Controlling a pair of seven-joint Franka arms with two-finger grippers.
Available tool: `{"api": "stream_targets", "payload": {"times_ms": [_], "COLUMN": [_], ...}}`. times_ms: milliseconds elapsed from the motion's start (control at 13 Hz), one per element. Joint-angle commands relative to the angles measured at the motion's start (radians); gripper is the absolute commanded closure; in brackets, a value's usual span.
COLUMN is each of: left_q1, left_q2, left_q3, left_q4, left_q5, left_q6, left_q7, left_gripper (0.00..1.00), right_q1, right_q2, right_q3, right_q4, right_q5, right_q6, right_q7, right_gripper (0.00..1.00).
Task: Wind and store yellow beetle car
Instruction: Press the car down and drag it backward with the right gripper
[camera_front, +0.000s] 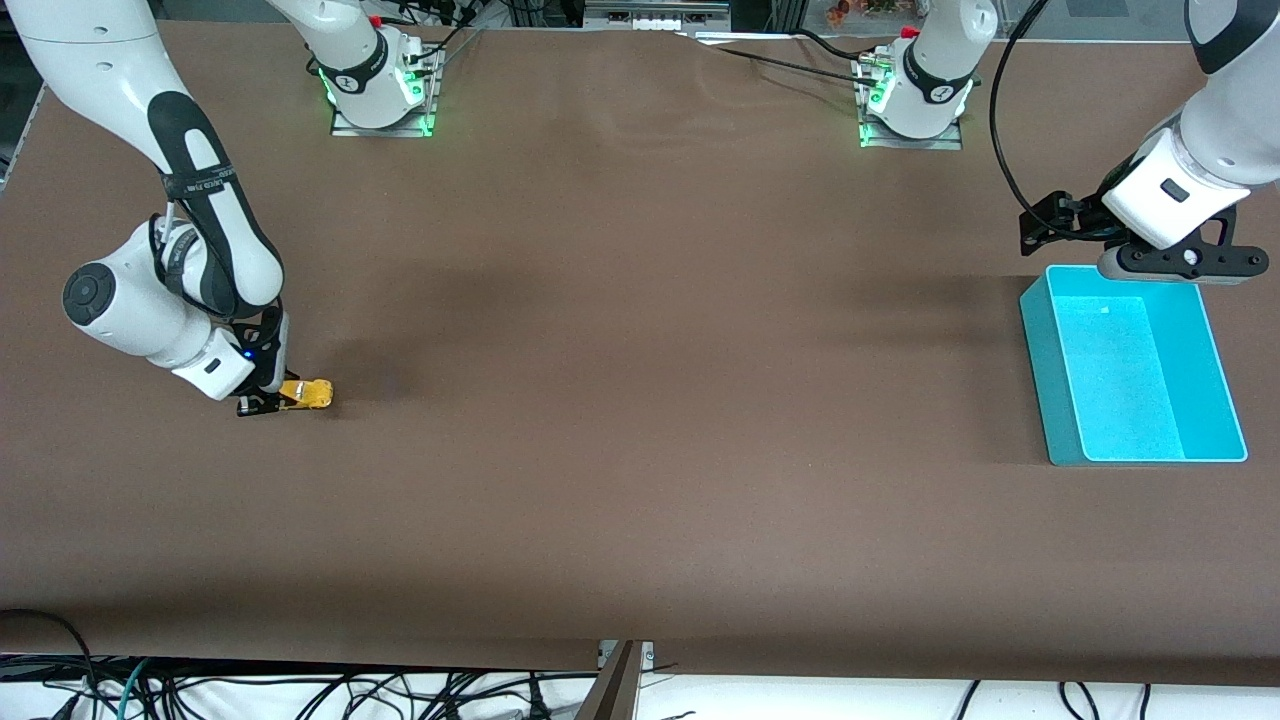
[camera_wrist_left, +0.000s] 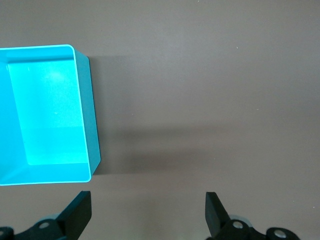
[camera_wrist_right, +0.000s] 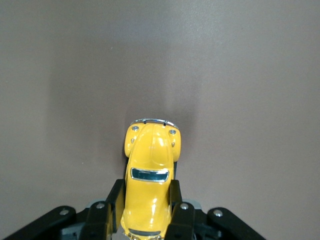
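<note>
Jaws of the right gripper (camera_wrist_right: 148, 212) are closed narrow on the rear half of the car (camera_wrist_right: 150, 172), one dark finger (camera_wrist_right: 114, 202) pressed against each flank. Car count: 1. It is yellow, with a chrome bumper at the nose and dark windows. Its front half sticks out clear of the fingers.

Front view: the right gripper (camera_front: 266, 400) is low at the bench (camera_front: 640, 450), toward the right arm's end. The car (camera_front: 310, 394) lies level at bench height, with its nose pointing toward the left arm's end. I cannot tell whether the wheels touch the surface.

Jaws of the left gripper (camera_wrist_left: 147, 212) stand wide apart with nothing between them; two dark fingertips (camera_wrist_left: 79, 210) show in the left wrist view, with bare brown bench under the gap. In the front view the left gripper (camera_front: 1178, 262) hangs over the rim of the bin (camera_front: 1040, 360) that lies farther from the front camera. The left arm is waiting.

Bin count: 1. It is a turquoise rectangular tub (camera_wrist_left: 85, 100), open on top, standing on the bench at the left arm's end. Its inside shows only the pale floor. Car and bin are well apart, at the two ends of the bench.

Arms: 2, with both bases along the bench edge farthest from the front camera.
</note>
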Motion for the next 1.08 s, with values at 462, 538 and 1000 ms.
{"api": "stream_targets", "payload": {"times_ms": [462, 538, 1000], "left_q1": [0.004, 0.004, 0.006], "left_q2": [0.014, 0.014, 0.014], "left_q3": [-0.007, -0.007, -0.005], "left_q4": [0.032, 0.032, 0.032], "left_q5": [0.022, 0.022, 0.022], "left_q6": [-0.026, -0.026, -0.026], "left_q7": [-0.007, -0.007, -0.004], "left_gripper": [0.00, 0.00, 0.00], "right_q1": [-0.023, -0.033, -0.058], "right_q2": [0.027, 0.027, 0.032], "right_q3": [0.003, 0.001, -0.002], "right_q4": [0.020, 0.021, 0.030], "right_q5": [0.015, 0.015, 0.015], "right_q6": [0.026, 0.026, 0.026], "right_q7": [-0.082, -0.094, -0.128], "right_gripper": [0.73, 0.73, 0.72]}}
